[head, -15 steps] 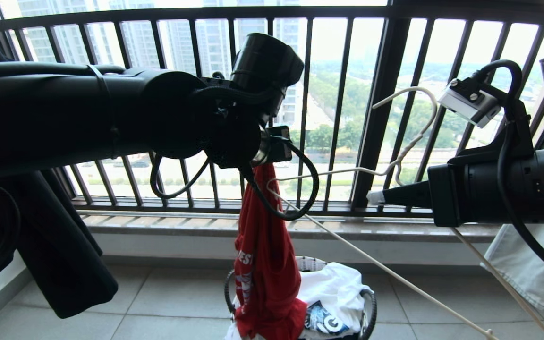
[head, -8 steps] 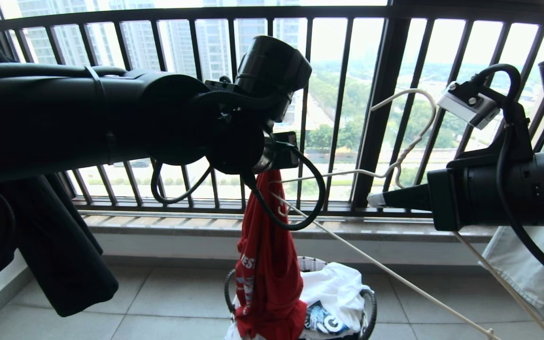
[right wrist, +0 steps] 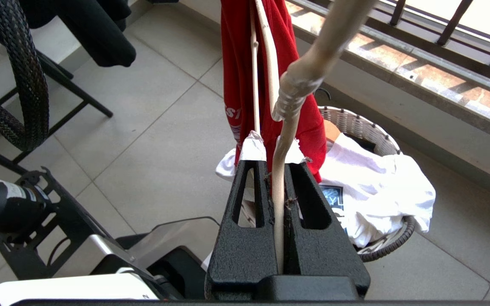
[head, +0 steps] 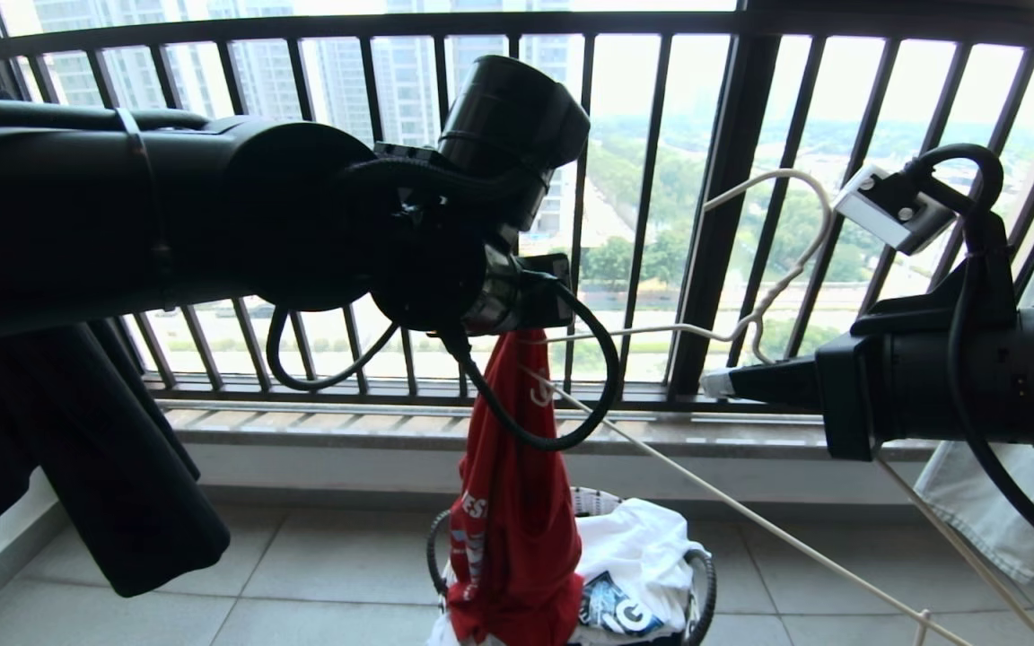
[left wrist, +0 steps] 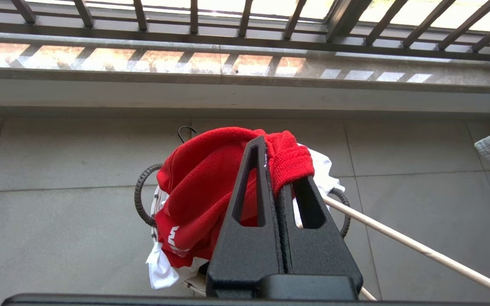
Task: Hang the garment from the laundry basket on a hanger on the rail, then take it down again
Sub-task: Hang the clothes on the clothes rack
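The red garment [head: 512, 502] hangs in a long bunch above the laundry basket [head: 704, 574], its hem still down in it. My left gripper [left wrist: 277, 170] is shut on its ribbed collar [left wrist: 289, 157]; in the head view my own left wrist [head: 481, 287] hides the fingers. My right gripper [head: 716, 381] is shut on the off-white hanger [head: 777, 269] just below its twisted neck, and the wire runs between the fingers [right wrist: 275, 165]. The hanger is tilted, and one end reaches the top of the garment by the left gripper. The rail is out of view.
A white printed T-shirt [head: 647, 547] fills the basket. Dark clothing [head: 122, 484] hangs at the left and a pale cloth [head: 1002, 511] at the right. The barred window railing [head: 723, 197] and its ledge stand close behind. My base [right wrist: 100, 263] is just under the right arm.
My left gripper has shifted a little to the right with the garment, closer to the hanger's end. The right gripper and the hanger have sunk only slightly.
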Controlling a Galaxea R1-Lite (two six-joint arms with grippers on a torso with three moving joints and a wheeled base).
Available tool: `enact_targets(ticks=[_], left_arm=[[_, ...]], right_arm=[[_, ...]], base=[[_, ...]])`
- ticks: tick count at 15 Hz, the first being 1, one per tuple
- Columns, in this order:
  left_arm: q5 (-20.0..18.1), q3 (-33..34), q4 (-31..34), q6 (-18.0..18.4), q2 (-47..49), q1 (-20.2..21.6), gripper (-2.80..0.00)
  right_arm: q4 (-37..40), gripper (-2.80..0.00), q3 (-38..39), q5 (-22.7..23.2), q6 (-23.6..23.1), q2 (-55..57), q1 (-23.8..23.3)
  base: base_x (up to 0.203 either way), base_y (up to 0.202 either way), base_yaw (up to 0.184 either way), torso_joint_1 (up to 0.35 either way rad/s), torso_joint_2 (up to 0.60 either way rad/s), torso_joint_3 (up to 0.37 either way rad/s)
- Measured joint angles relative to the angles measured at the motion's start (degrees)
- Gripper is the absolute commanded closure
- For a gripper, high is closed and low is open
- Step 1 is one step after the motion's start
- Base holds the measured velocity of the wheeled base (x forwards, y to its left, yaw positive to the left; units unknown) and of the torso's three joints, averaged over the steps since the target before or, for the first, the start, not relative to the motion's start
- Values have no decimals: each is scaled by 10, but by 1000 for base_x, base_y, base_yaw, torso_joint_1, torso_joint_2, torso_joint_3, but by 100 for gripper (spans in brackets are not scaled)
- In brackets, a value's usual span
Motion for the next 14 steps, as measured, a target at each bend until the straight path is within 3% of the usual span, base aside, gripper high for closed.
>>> enact_targets(ticks=[4, 9, 14], left_arm=[[1, 1, 4, 4, 8, -5, 0], [-1, -46, 65, 13, 12, -30, 0], [1, -57, 70, 4, 11, -58, 0]], right_arm=[[-37, 0, 22, -33, -30, -1, -2], [-43, 0, 31, -33, -35, 1, -2], [-60, 0, 38, -37, -51, 8, -12]], base=[[0, 0, 0, 0, 0, 0], [0, 0, 0, 0, 0, 0], [0, 0, 0, 0, 0, 0]])
